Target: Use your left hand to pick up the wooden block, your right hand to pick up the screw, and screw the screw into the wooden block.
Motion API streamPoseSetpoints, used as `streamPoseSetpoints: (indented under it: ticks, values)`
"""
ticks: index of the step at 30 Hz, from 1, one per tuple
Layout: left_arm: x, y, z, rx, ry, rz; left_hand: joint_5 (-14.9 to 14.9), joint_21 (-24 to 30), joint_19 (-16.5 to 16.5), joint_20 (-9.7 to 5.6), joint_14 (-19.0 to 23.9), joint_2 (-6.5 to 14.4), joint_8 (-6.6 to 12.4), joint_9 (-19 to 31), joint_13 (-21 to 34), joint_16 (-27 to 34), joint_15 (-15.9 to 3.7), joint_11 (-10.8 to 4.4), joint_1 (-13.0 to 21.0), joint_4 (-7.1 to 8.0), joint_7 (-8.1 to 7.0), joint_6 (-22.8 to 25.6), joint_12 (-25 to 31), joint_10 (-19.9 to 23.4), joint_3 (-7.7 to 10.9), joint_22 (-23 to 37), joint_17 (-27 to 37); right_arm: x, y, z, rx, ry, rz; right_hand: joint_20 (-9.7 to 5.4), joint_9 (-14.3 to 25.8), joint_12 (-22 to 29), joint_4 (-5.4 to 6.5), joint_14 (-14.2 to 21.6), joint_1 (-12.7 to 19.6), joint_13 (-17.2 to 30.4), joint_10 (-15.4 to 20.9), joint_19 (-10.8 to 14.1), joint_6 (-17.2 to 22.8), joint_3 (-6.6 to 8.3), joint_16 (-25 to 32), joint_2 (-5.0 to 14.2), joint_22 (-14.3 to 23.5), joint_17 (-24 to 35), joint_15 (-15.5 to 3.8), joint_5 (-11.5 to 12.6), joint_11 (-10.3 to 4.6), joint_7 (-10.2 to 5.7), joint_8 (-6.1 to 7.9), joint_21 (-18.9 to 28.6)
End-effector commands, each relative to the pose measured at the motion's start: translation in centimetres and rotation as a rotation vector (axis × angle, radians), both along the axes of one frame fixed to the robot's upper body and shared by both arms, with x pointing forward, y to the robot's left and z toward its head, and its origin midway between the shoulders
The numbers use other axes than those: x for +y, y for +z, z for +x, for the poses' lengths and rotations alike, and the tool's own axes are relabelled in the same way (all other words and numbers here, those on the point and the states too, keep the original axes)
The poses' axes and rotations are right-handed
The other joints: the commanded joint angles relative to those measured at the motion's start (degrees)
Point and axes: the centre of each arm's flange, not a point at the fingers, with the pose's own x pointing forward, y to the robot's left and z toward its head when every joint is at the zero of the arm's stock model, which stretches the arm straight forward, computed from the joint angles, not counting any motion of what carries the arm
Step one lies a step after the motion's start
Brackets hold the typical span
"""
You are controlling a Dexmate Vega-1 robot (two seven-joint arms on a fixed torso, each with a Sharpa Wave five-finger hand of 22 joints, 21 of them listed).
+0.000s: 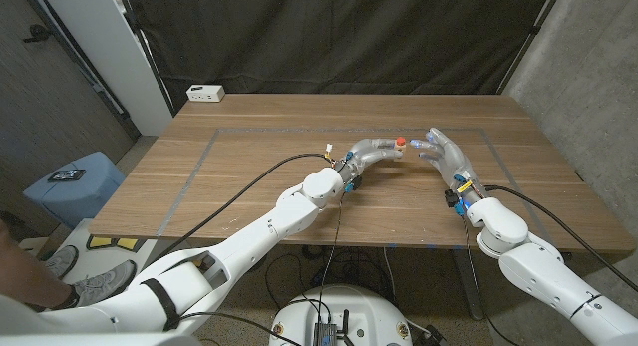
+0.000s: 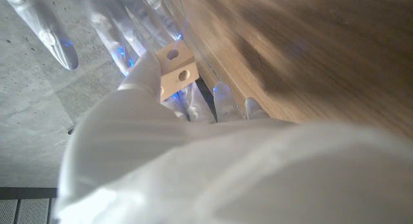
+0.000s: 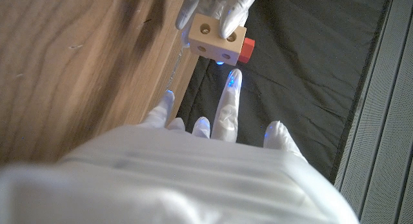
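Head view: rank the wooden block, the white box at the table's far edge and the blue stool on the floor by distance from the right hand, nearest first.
From the right hand:
1. Wooden block, gripped by the left hand right beside the right hand's fingertips, its red screw head pointing up.
2. White box, at the table's far left edge.
3. Blue stool, on the floor beyond the table's left side.

We see our left hand (image 1: 371,155) raised and clasped, facing our right hand (image 1: 444,152), whose fingers are spread.

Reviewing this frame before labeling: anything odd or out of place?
Nothing stands out. The left hand holds the wooden block above the table, red screw seated at its top; the right hand is beside it, fingers spread.
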Motion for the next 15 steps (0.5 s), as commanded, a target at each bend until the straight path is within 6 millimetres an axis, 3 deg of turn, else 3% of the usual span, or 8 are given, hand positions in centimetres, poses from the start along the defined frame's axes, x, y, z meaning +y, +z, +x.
streamPoseSetpoints:
  ticks: [1,11,13,15]
  values:
    - [0.06,-0.09,0.00,0.003,0.006,0.000,0.3,0.3,0.0,0.11,0.1,-0.2,0.31,0.4,0.7,0.5,-3.50,-0.12,-0.1,0.10,0.51,0.2,1.0,0.7,0.11,0.2,0.1,0.27,0.43,0.80,-0.008,0.016,-0.006,0.33,0.2,-0.3,-0.17,-0.6,0.6,0.2,-1.1,0.1,-1.6,-0.10,-0.3,0.10,0.2,0.2,0.28,-0.1,-0.11,-0.34,-0.30,-0.2]
    - [0.02,-0.12,-0.01,0.004,0.008,0.001,0.2,0.3,0.0,0.14,0.1,-0.2,0.27,0.4,0.7,0.5,-3.49,-0.13,-0.1,0.11,0.33,0.2,1.0,0.7,0.04,0.2,0.1,0.41,0.84,1.23,-0.009,0.037,-0.019,0.87,0.2,-0.5,0.16,-2.1,0.1,0.2,-3.4,-1.1,-5.2,-0.49,-0.7,0.03,0.2,0.4,0.88,-0.2,-0.01,-1.67,-0.37,-0.6]
    - [0.02,-0.15,0.00,0.007,0.007,0.001,0.2,0.3,0.1,0.06,0.2,-0.1,0.26,0.4,0.7,0.6,-3.53,-0.13,-0.1,0.15,0.14,0.1,1.0,0.7,0.02,0.2,0.1,0.46,0.90,1.31,-0.010,0.041,-0.018,2.26,0.2,-0.4,0.46,-2.7,-0.3,0.2,-4.3,-2.0,-6.4,-0.75,-0.8,0.02,0.2,0.5,2.62,-0.2,0.10,-2.05,-0.21,-0.7]
    - [-0.01,-0.17,0.01,0.007,0.007,0.003,0.2,0.3,0.1,0.09,0.2,-0.1,0.27,0.4,0.7,0.6,-3.54,-0.13,-0.2,0.18,0.04,0.2,1.0,0.7,-0.03,0.2,0.1,0.51,0.96,1.40,-0.011,0.047,-0.021,2.77,0.2,-0.4,0.58,-3.1,-0.5,0.2,-4.7,-2.4,-6.8,-0.89,-0.9,-0.05,0.2,0.5,3.07,-0.3,0.05,-2.33,-0.18,-0.7]
